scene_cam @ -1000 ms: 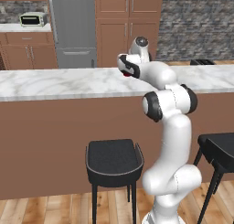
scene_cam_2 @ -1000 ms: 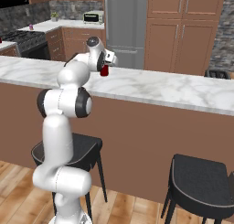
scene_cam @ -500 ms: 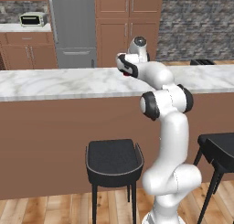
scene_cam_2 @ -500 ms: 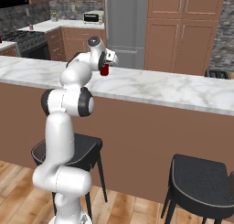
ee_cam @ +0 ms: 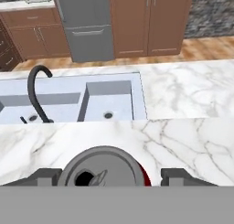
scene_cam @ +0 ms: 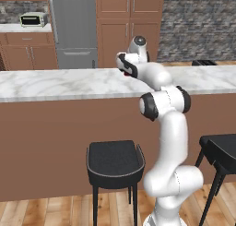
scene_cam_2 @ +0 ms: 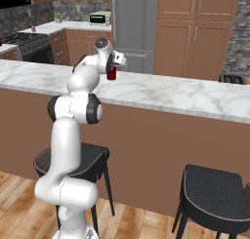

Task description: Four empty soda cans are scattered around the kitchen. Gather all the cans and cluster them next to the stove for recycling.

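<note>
Red soda can (ee_cam: 103,167) upright on the white marble island counter (scene_cam_2: 161,91), silver top with pull tab facing the hand camera, red side showing at its right edge. Seen in the right base view as a small red cylinder (scene_cam_2: 112,74) just under the white hand, near the counter's far edge. Gripper (ee_cam: 112,176) set down over the can, one dark fingertip (ee_cam: 43,176) to each side of it; small gaps visible between tips and can top, so cannot tell whether pinching the can or merely bracketing it. Just beyond the can in the hand view: double-basin sink (ee_cam: 87,101) sunk into the counter, black curved faucet (ee_cam: 35,91) at its left. In the left base view, gripper (scene_cam: 124,68) reaching forward over the counter (scene_cam: 60,84), a sliver of red at its tip. Stove (scene_cam_2: 24,44) far off at upper left of the right base view, well apart from the can. Steel refrigerator (scene_cam: 73,29) and wooden cabinets (scene_cam_2: 195,33) along the back wall, toaster oven (scene_cam: 33,20) on the rear counter. Black stools (scene_cam: 114,161) in front of the island.
</note>
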